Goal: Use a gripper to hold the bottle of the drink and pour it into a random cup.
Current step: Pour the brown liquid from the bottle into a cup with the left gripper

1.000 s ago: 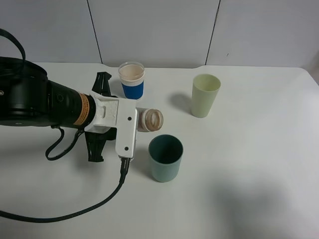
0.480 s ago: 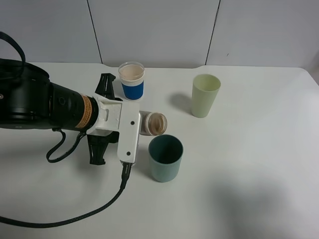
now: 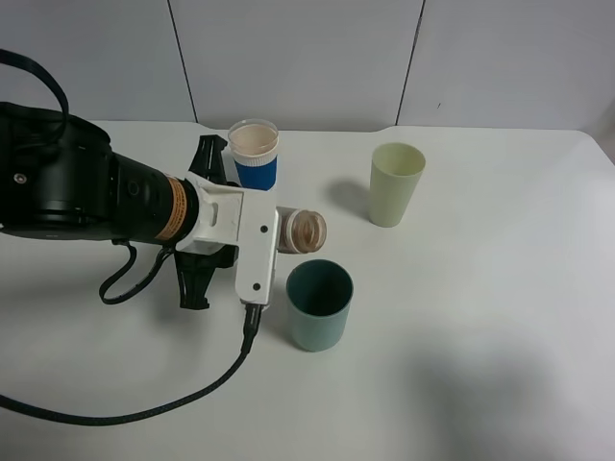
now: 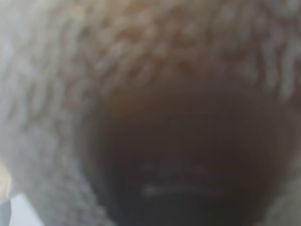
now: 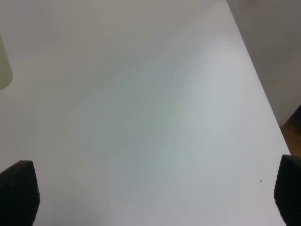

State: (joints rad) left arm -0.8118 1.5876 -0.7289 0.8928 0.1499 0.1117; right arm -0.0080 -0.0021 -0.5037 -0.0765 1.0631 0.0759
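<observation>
The left gripper (image 3: 261,238) is clamped on the bottle (image 3: 302,230), which lies tipped on its side above the table (image 3: 480,317), its open mouth just behind the teal cup (image 3: 319,303). Brown drink (image 3: 306,234) shows in the mouth, but no stream is visible. The left wrist view is only a brown blur. The mouth looks short of the rim rather than over it, so more tilt now could spill drink onto the table. Lowering could nudge the teal cup over. The right gripper (image 5: 150,197) hangs wide apart, holding nothing, away from the work.
</observation>
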